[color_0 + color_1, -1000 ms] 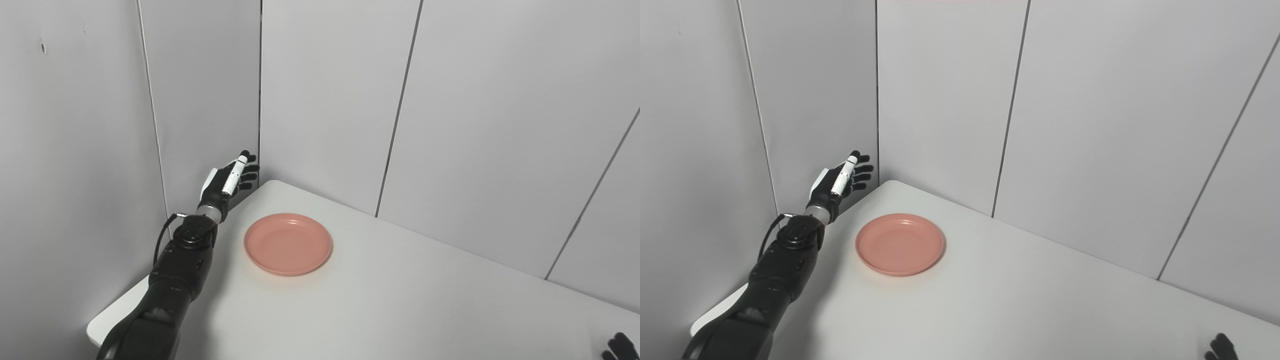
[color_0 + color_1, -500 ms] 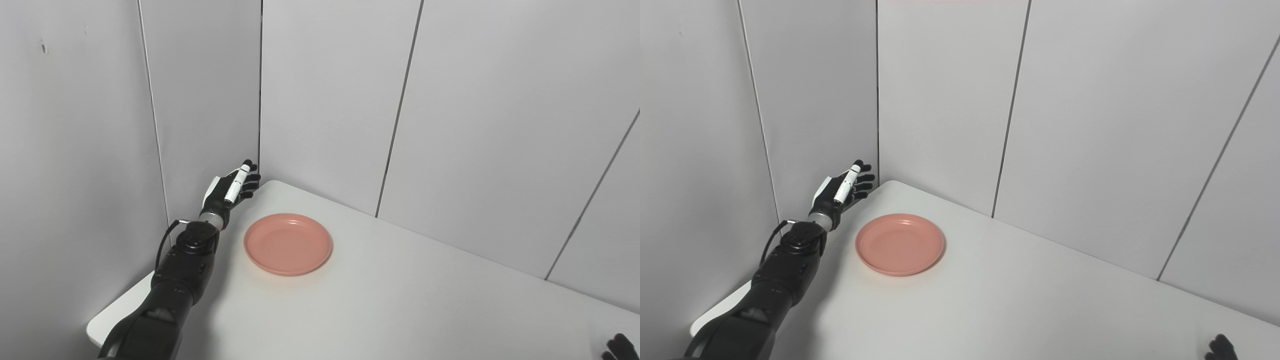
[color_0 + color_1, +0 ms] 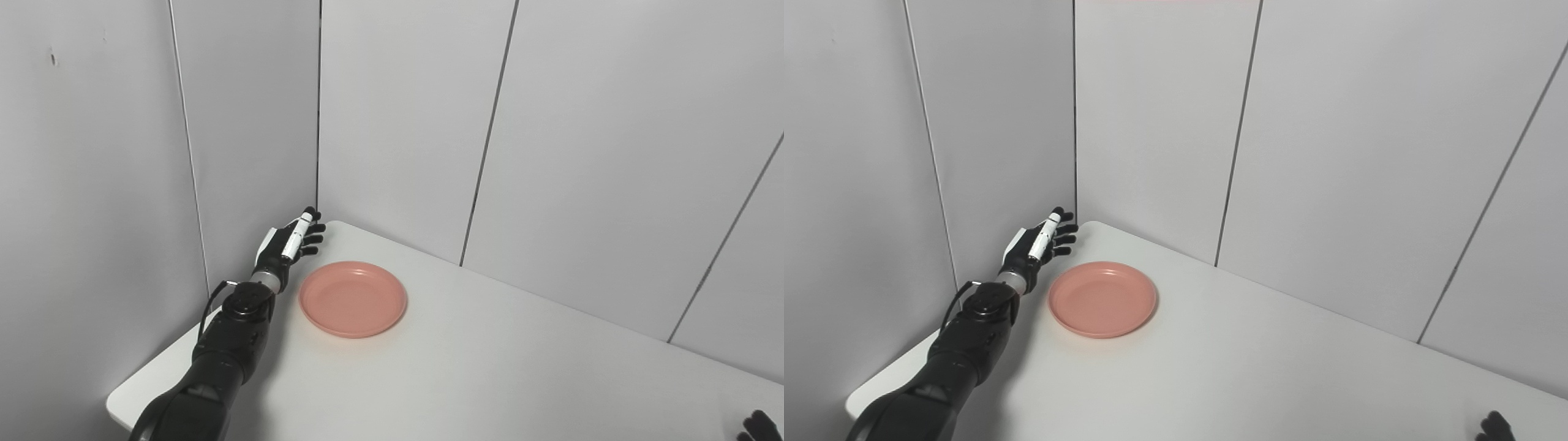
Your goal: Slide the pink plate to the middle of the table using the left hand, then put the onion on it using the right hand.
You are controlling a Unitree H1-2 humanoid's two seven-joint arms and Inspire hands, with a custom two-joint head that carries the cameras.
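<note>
Left hand [image 3: 289, 241] partly open, empty, at the tabletop [image 3: 490, 367] far-left corner beside the plate [image 3: 353, 298]. Best lowered behind the rim, then pushed gently toward the middle. Right hand [image 3: 757, 425] barely visible; state unclear.

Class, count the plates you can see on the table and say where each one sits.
1. A single pink plate lies on the white table near its far left corner, beside the left hand. No other plate shows.

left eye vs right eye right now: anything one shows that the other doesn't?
Only the left eye view: a small dark mark high on the left wall. Only the right eye view: nothing extra, just more wall on the right. Both: the pink plate on the table near the far left corner, the left hand partly open beside it, apart from it, and a sliver of the right hand at the bottom edge. No onion in either.
</note>
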